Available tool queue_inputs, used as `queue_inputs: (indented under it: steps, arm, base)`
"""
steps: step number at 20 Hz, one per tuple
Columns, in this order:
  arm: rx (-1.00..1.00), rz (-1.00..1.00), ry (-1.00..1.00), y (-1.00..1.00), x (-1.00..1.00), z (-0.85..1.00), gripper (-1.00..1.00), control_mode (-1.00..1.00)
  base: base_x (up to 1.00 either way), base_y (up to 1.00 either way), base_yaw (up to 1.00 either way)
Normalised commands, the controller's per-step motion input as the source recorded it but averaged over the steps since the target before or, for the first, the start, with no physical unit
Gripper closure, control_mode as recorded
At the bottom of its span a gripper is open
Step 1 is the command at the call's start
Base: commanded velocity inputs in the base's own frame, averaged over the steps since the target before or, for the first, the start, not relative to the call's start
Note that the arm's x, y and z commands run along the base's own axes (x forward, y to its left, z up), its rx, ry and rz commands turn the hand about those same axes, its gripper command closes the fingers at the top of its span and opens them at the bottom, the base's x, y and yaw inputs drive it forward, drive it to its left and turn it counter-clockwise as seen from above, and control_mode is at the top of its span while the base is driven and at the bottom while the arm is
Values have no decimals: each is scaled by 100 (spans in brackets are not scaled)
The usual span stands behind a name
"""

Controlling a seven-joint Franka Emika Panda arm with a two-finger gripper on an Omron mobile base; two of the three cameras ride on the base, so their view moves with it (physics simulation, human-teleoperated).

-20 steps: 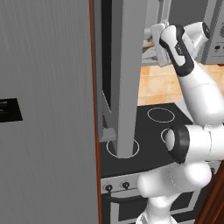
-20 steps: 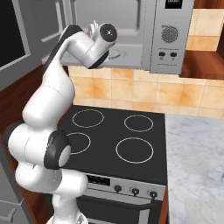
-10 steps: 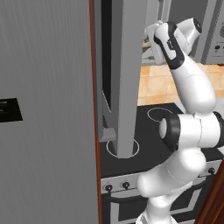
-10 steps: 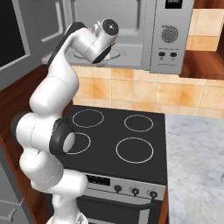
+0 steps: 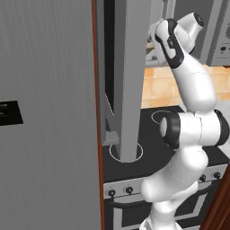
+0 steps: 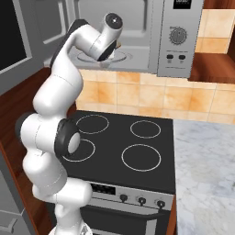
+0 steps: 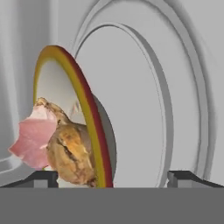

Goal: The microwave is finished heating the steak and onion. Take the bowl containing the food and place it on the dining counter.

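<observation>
Jaws stand wide apart: in the hand view the two dark fingertips (image 7: 43, 178) sit at opposite ends of the bottom edge, and nothing is clamped between them. The gripper (image 7: 116, 179) is aimed into the microwave (image 6: 176, 36) cavity.

Bowl (image 7: 89, 118): seen edge-on in the hand view because the camera is rolled. Its olive-yellow and dark red rim forms an arc running between the two fingertips, closer to the left one. The bowl rests on the round grey turntable (image 7: 144, 109) inside the cavity. Whether either fingertip touches the rim cannot be told.

Contents: the pink steak (image 7: 33, 138) and the golden-brown onion (image 7: 72, 153) lie together in the bowl, touching, the onion nearer the camera's bottom edge.

Right base view: the white hand (image 6: 108, 34) reaches into the open microwave, just above the turntable ring. The button panel with its dial lies to the right of the opening.

Left base view: the open microwave door (image 5: 130, 76) is seen edge-on as a tall grey slab, with the arm's wrist (image 5: 173, 38) beyond it.

Surroundings: a black stovetop (image 6: 133, 147) with four ring burners sits below the microwave, tan tiled backsplash (image 6: 151, 96) behind it. White-grey marble counter (image 6: 206, 174) adjoins the stove on the right. A large brushed-steel surface (image 5: 45, 134) occupies the left of the left base view.
</observation>
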Motion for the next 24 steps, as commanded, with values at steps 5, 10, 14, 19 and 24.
queue_inputs:
  steps: [5,10,14,19,24]
  arm:
    - [0,-1,2,0,27,10,-100,-100]
    - [-3,0,10,3,26,-18,-100,-100]
    - [-5,0,11,14,17,-27,100,-100]
    - [-1,0,3,5,1,-5,100,-100]
    - [0,0,0,0,-7,0,100,-100]
  base:
    - [0,0,0]
    - [0,0,0]
    - [0,0,0]
    - [0,0,0]
    - [0,0,0]
